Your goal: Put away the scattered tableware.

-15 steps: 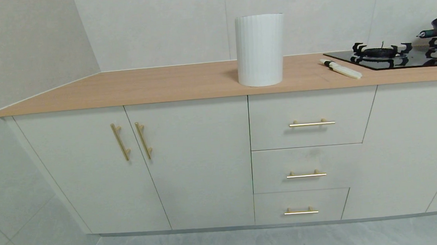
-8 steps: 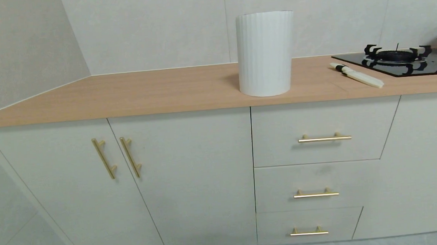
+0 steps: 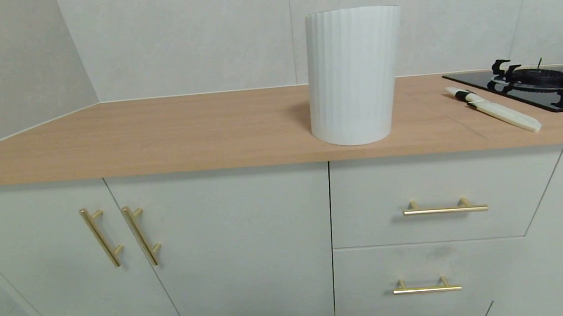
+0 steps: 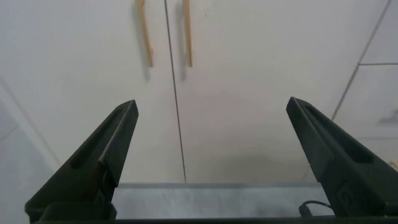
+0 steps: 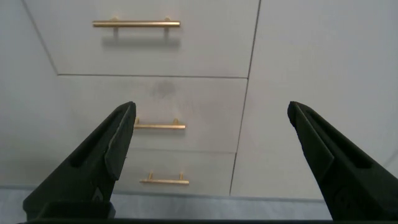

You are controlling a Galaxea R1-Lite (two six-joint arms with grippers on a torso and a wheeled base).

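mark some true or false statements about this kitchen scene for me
1. The white ribbed container stands upright on the wooden countertop. True.
2. The white utensil lies to the container's left. False: it lies to its right, beside the stove.
3. The left end effector and right end effector are both open and empty. True.
4. The top drawer is pulled open. False: it is shut.
5. The left end effector faces the drawers. False: it faces the double cabinet doors.

Wooden countertop [image 3: 185, 130], ribbed white canister [image 3: 352, 73], knife [image 3: 493, 109], hob [image 3: 547, 91]
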